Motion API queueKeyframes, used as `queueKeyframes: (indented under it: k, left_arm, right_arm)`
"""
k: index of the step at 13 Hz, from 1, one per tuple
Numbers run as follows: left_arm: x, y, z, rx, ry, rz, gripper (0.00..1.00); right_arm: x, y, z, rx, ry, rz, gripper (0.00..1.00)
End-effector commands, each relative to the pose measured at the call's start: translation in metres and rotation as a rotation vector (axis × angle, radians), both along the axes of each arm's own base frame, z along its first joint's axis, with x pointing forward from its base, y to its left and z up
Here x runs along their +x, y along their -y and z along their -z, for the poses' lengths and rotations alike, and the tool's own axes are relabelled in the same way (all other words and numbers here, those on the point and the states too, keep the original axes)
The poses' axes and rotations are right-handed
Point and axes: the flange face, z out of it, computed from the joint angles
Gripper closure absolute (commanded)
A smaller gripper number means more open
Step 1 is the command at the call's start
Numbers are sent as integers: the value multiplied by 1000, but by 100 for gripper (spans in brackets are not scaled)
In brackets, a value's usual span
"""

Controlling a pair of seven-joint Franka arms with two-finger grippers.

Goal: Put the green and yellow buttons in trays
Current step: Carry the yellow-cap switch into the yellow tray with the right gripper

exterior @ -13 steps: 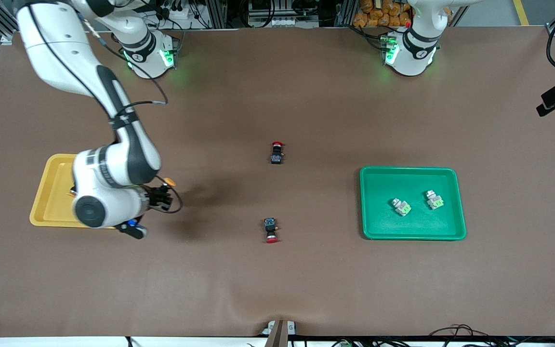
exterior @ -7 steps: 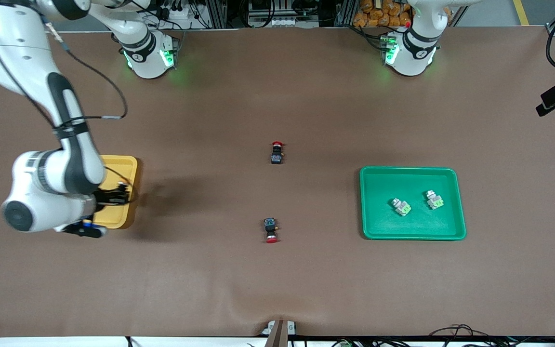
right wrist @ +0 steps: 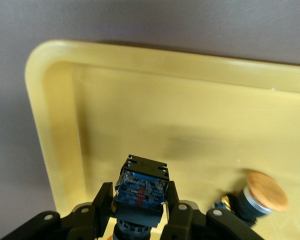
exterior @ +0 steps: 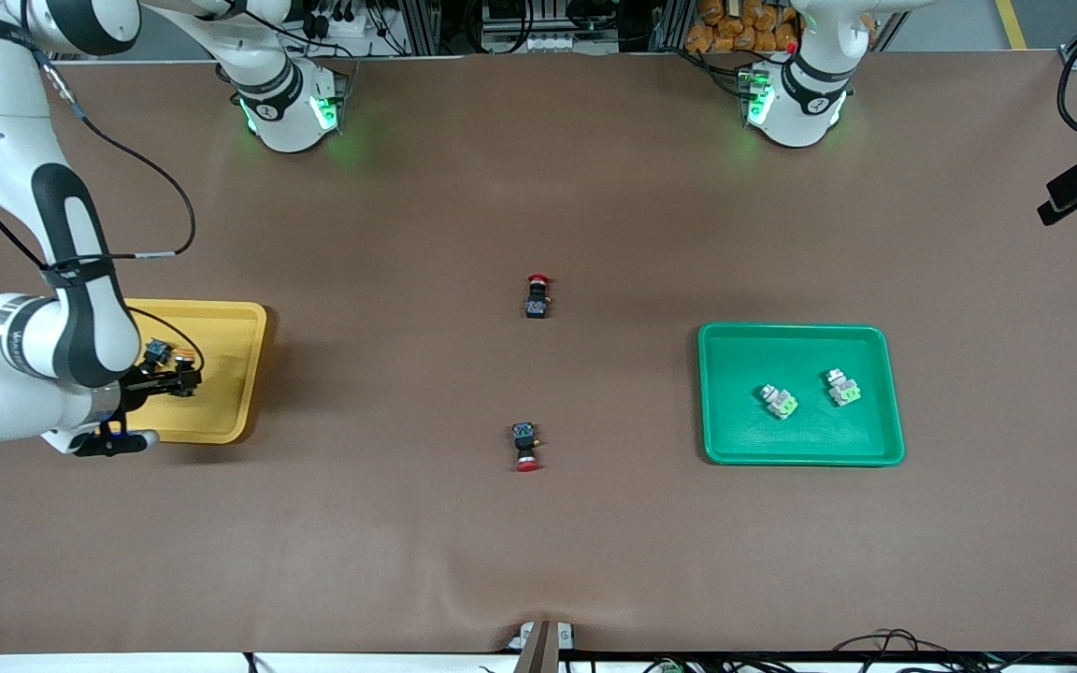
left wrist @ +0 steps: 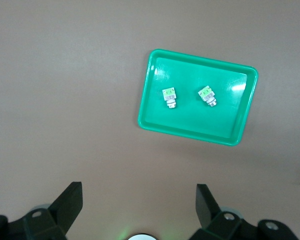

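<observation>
Your right claw hangs over the yellow tray and pinches a black button between its fingers (its blue end faces the wrist camera). Just beside it, another yellow-capped button lies in that same tray. Out on the brown table, one red-capped button sits nearer the front camera and a second red one farther off. At the left arm's end, two green buttons rest in the green tray. Your left claw waits up high above it, fingers spread wide.
</observation>
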Motion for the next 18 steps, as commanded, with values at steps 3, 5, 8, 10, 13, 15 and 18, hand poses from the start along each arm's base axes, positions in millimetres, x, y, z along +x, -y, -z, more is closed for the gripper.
queueKeyframes:
  k: [3,5,8,10,13,15,18]
  left_arm:
    - [-8,1,-4,-16,-2,21,0]
    - [-8,1,-4,-16,-2,21,0]
    - [-8,1,-4,-16,-4,19,0]
    - [-8,1,-3,-16,-7,19,0]
    - [-8,1,-3,-16,-7,21,0]
    - [-8,2,-3,-16,-7,22,0]
    - [-7,3,-2,-18,-8,23,0]
  right_arm:
    - [-15,-5,20,13,10,-11,100]
    - [-17,-8,23,15,4,-12,100]
    - [-16,-10,23,32,3,17,0]
    - [-11,-11,12,35,11,13,0]
    - [-1,-21,-14,72,-16,8,0]
    - [12,-40,-52,99,1,-1,0]
    - [47,-81,-156,89,138,-83,0]
